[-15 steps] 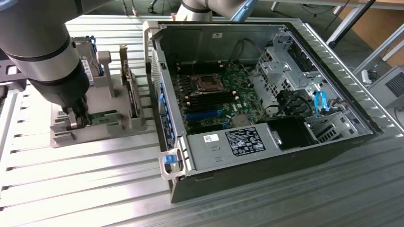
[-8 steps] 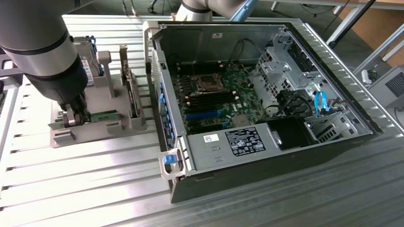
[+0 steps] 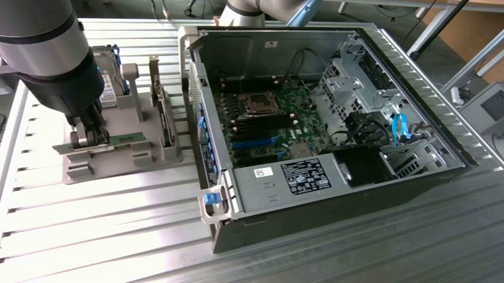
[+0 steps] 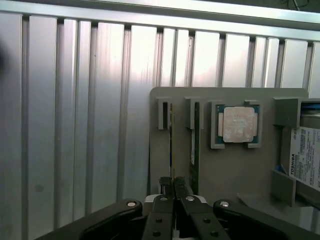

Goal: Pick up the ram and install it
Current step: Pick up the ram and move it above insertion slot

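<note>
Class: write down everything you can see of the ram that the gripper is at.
The ram is a thin greenish board seen edge-on. It is held upright above the grey holder, with a grey clip beside its far end. The gripper is shut on its top edge. A second stick with a white label stands parallel beside it, apart.

You see the end effector (image 4: pixel 172 184) clamped on the thin edge of the ram (image 4: pixel 172 142), which is held upright above the grey holder (image 4: pixel 235 172). A second stick (image 4: pixel 194 150) stands just beside it, then the processor (image 4: pixel 239 124); the holder rests on the ribbed surface (image 4: pixel 75 125).
</note>
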Controlling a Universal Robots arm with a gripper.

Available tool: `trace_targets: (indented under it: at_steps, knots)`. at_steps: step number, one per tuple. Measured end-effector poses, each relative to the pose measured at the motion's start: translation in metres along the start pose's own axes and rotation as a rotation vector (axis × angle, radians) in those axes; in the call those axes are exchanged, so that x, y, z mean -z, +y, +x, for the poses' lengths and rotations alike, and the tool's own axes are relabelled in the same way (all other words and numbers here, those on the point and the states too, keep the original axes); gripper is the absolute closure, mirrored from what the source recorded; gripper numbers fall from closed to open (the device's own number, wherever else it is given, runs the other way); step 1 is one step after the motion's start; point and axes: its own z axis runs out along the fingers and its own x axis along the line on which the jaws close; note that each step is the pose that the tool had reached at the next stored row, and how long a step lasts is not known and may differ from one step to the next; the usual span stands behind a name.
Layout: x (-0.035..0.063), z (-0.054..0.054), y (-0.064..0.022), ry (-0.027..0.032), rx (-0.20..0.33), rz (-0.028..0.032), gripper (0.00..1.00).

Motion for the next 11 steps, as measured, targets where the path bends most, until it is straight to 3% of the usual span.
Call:
trace_targets:
  at_steps: [11]
  knots:
    - [0.0264, -0.002, -0.0007, 0.0001, 0.000, -0.0001, 0.89]
